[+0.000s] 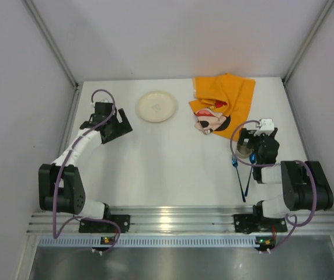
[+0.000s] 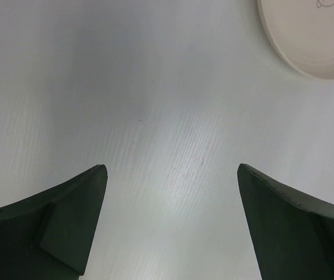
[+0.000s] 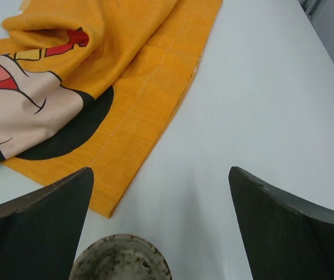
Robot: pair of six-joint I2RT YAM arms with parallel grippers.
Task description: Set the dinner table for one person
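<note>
Plainly the wide-open right gripper (image 3: pixel 160 170) sits just beside the crumpled placemat (image 3: pixel 143 99), nearer it than the equally wide left gripper (image 2: pixel 171 166).

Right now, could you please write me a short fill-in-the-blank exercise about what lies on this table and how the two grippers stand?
1. The jaws of the left gripper and the right gripper both stand ____.
2. The round plate lies on the dinner table nearer the ____ gripper.
3. The crumpled placemat is mainly ____ in colour.
4. The two thin utensils beside the right gripper are ____ in colour.
Missing words: open; left; orange; blue.
</note>
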